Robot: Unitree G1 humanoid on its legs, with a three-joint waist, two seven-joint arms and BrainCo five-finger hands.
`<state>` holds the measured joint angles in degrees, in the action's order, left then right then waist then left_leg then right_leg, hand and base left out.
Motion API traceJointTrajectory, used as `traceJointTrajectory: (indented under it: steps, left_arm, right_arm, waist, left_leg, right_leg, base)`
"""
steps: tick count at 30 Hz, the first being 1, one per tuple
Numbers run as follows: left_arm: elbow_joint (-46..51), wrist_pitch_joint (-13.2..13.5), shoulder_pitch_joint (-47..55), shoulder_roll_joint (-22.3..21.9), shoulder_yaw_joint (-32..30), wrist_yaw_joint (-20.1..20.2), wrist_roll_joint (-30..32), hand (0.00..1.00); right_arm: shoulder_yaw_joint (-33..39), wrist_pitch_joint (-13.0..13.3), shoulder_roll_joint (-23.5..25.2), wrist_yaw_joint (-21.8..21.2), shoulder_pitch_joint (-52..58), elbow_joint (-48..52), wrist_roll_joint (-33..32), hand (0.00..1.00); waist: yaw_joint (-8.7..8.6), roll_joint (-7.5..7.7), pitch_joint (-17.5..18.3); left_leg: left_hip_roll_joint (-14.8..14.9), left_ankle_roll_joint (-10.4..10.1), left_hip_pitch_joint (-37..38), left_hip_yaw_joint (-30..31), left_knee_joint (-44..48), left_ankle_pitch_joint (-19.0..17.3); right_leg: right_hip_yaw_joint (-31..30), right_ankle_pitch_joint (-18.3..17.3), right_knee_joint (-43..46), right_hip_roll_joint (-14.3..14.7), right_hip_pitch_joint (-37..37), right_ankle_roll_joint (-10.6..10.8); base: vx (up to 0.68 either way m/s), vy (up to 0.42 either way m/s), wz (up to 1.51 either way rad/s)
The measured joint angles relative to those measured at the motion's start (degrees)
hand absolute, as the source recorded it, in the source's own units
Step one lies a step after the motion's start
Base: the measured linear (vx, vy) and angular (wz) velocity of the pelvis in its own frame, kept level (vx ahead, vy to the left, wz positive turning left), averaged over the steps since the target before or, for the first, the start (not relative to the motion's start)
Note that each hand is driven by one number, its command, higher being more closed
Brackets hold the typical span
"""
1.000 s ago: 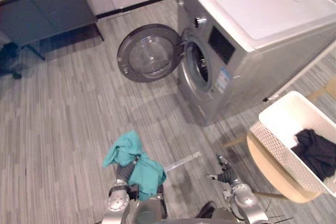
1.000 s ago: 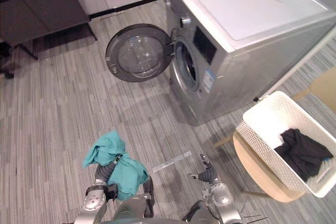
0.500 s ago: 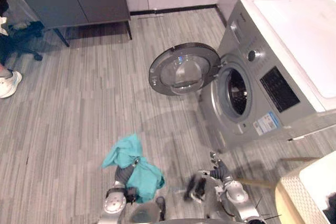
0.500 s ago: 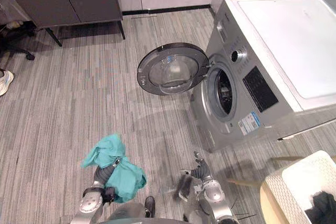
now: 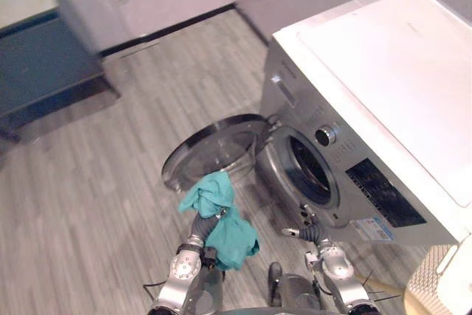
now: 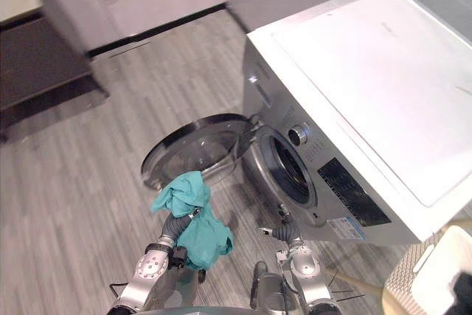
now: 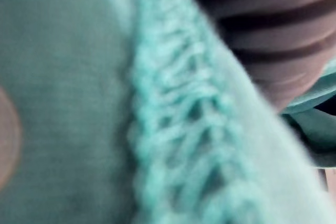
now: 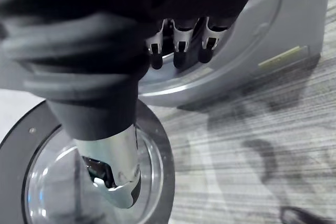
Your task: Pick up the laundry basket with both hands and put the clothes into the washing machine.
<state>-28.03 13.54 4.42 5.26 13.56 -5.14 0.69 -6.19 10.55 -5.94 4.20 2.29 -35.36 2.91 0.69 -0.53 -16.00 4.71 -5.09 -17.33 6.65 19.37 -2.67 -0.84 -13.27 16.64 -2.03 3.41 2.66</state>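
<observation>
A teal cloth [image 5: 220, 215] hangs bunched over my left hand [image 5: 200, 225], just in front of the washing machine's open round door [image 5: 214, 149]. The same cloth [image 7: 105, 103] lies right against that hand's dark cover [image 7: 273, 40] in the left wrist view. My right hand [image 5: 308, 232] is open and empty, low before the drum opening [image 5: 310, 171]; its fingers [image 8: 178, 51] and thumb [image 8: 113, 166] point at the machine's front. The white laundry basket [image 6: 442, 267] sits at the lower right with a dark garment [image 6: 464, 287] in it, away from both hands.
The silver washing machine [image 5: 383, 86] takes up the right side, and its door swings out low over the wood floor [image 5: 88, 204]. A dark cabinet [image 5: 37, 71] stands at the far left against the wall. A tan seat [image 5: 383, 287] carries the basket.
The whole view has swung and closed in on the machine, so the door and drum now lie just past both hands. The teal cloth stays on my left hand.
</observation>
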Motion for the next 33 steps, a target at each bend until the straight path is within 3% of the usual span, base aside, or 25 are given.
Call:
traceJointTrajectory:
  steps: [1, 3, 4, 5, 8, 10, 12, 15, 18, 19, 21, 23, 24, 25, 28, 33]
  left_arm:
    - [-0.1, -0.1, -0.3, 0.2, 0.0, 0.0, 0.0, 1.00]
    - [1.1, 0.1, -1.8, 1.4, -0.2, -0.2, 0.0, 1.00]
    - [1.5, 0.1, -1.8, 1.7, -0.2, -0.3, -0.1, 1.00]
    - [2.0, 0.1, -1.3, 2.4, -0.3, -0.3, 0.0, 1.00]
    - [2.9, 0.0, -0.1, 3.0, -1.1, -0.3, 0.0, 1.00]
    - [3.0, 0.0, 0.8, 3.0, -2.8, -0.3, 0.0, 1.00]
    - [3.6, -0.1, 0.8, 3.4, -3.5, -0.5, 0.0, 1.00]
    - [3.7, -0.4, 0.9, 3.9, -4.5, -0.3, 0.4, 1.00]
    - [3.2, -0.9, 0.7, 3.0, -5.7, -0.3, 0.4, 1.00]
    - [3.2, -0.9, 1.2, 2.2, -6.2, -0.5, 0.4, 1.00]
    - [3.0, -0.8, 0.8, 1.7, -6.5, -1.1, 0.2, 1.00]
    - [2.8, -0.7, 0.1, 1.6, -6.8, -1.5, 0.0, 1.00]
    - [1.3, -0.8, -1.1, 1.8, -7.2, -1.6, -0.1, 1.00]
    - [0.8, -0.8, -1.6, 2.1, -7.5, -1.8, -0.1, 1.00]
    - [0.4, -0.9, -2.0, 2.4, -8.4, -2.8, -0.3, 1.00]
    - [-0.5, -0.8, -7.0, 3.3, -9.2, -4.8, -1.3, 1.00]
  right_arm:
    - [0.2, 0.0, 0.1, 0.1, 0.0, 0.0, 0.0, 0.00]
    - [0.6, 0.3, 1.2, 0.3, 0.1, 0.9, 0.1, 0.00]
    - [0.5, 0.3, 1.2, 0.4, 0.0, 0.9, 0.1, 0.00]
    - [0.4, 0.2, 1.2, 0.6, -0.2, 0.6, 0.1, 0.00]
    - [-0.7, 0.1, 1.1, 0.6, -0.1, -0.1, 0.1, 0.00]
    - [-1.6, 0.0, 1.1, 0.6, -0.1, -1.7, 0.1, 0.00]
    - [-1.6, -0.3, 1.0, 0.6, -0.2, -2.1, 0.7, 0.00]
    - [-1.5, -0.9, 0.7, 0.6, 0.9, -3.1, 1.2, 0.00]
    - [-1.4, -1.0, -0.2, 0.8, 1.4, -4.3, 1.2, 0.00]
    - [-1.2, -1.0, -1.5, 1.0, 1.6, -4.3, 1.2, 0.00]
    - [0.4, -0.9, -1.9, 1.5, 1.2, -4.6, 1.0, 0.00]
    - [3.0, -0.9, -3.1, 2.5, 0.2, -6.2, 0.5, 0.00]
    - [3.9, -1.0, -3.5, 3.3, -0.2, -7.9, 0.4, 0.00]
    - [4.1, -1.0, -3.4, 3.3, -0.5, -8.4, 0.4, 0.00]
    - [4.1, -1.1, -2.9, 3.3, -1.0, -9.3, 0.4, 0.00]
    - [4.5, -1.2, -2.9, 5.2, -7.7, -8.6, -0.1, 0.00]
  waist:
    - [-0.08, 0.18, 0.0]
    - [0.04, 2.04, 0.2]
    - [0.06, 2.08, 0.2]
    - [-0.28, 2.02, 0.2]
    - [-0.28, 2.21, 0.1]
    - [-0.13, 2.57, 0.2]
    - [-0.41, 2.44, 0.3]
    - [-2.55, 1.99, 0.3]
    - [-2.67, 1.04, -0.4]
    - [-2.46, 0.43, -0.7]
    - [-2.26, 1.12, -1.2]
    - [-2.20, -0.15, -1.6]
    - [-1.90, -0.05, -1.7]
    - [-1.78, 0.55, -1.7]
    - [-1.33, 1.07, -3.6]
    - [-1.43, 1.05, -9.2]
  left_leg:
    - [-0.1, -0.1, 0.0, -0.5, 0.4, -0.1]
    - [-0.7, 2.7, 0.1, -7.1, 1.0, -3.2]
    - [-0.7, 3.4, 0.2, -9.0, 1.3, -3.9]
    - [0.2, 4.7, 1.0, -14.8, 2.7, -6.2]
    - [2.0, 5.2, 3.9, -21.0, 2.4, -8.3]
    - [3.5, 5.0, 8.8, -28.1, 0.7, -10.1]
    - [4.4, 3.8, 9.5, -31.3, 0.8, -11.9]
    - [7.2, 3.0, 9.1, -33.3, 4.2, -12.7]
    - [12.1, 2.8, 6.0, -30.9, 17.7, -12.7]
    - [13.2, 4.7, 4.7, -27.9, 24.5, -11.2]
    - [10.2, 3.3, 1.7, -22.2, 24.3, -13.2]
    - [8.0, 1.5, 0.9, -17.3, 12.3, -10.6]
    - [6.7, 1.7, 1.5, -16.6, 8.8, -9.7]
    - [5.8, 1.9, 1.5, -17.4, 8.2, -9.6]
    - [4.6, 2.0, 0.9, -19.2, 10.7, -9.7]
    - [6.4, 3.8, -5.3, -21.1, 22.1, -13.8]
  right_leg:
    - [-0.4, -0.1, 0.0, -0.4, 0.2, 0.1]
    - [-5.7, 1.2, 0.6, -2.5, 3.7, 2.3]
    - [-7.4, 1.5, 0.6, -2.9, 4.3, 2.8]
    - [-9.0, 3.5, 0.7, -3.7, 6.0, 4.6]
    - [-3.8, 5.7, 1.1, -4.3, 6.9, 4.4]
    - [15.5, 5.7, 2.3, -8.4, 6.8, 1.1]
    - [28.4, 5.0, 3.0, -11.1, 6.7, -1.2]
    - [26.7, 5.1, 2.0, -8.8, 6.5, 0.4]
    - [25.2, 4.7, 1.2, -6.1, 4.0, 0.4]
    - [23.8, 4.4, 1.1, -5.4, 2.3, 0.0]
    - [21.4, 4.4, 1.2, -7.1, 2.0, 0.0]
    - [19.5, 4.4, 1.9, -7.2, 2.9, 0.6]
    - [17.6, 3.7, 2.9, -7.3, 4.4, 2.4]
    - [16.7, 3.7, 3.2, -8.2, 5.5, 2.4]
    - [14.6, 3.7, 5.8, -10.2, 7.5, 2.7]
    - [9.4, 2.2, 19.4, -11.4, 17.7, 3.8]
  base:
    - [0.25, 0.344, -1.40]
    - [0.11, 0.271, -1.20]
    - [0.07, 0.384, -1.71]
    - [0.05, 0.297, -1.57]
    - [0.02, 0.193, -1.55]
    - [0.02, 0.081, -1.56]
    - [0.04, 0.039, -1.09]
    - [0.13, -0.066, -0.56]
    - [0.14, -0.091, -0.51]
    - [0.17, -0.055, -0.60]
    - [0.13, 0.050, -0.60]
    - [0.11, 0.145, -0.65]
    - [0.11, 0.194, -0.43]
    - [0.12, 0.221, -0.35]
    - [0.02, 0.108, -0.23]
    - [-0.12, 0.070, -0.38]
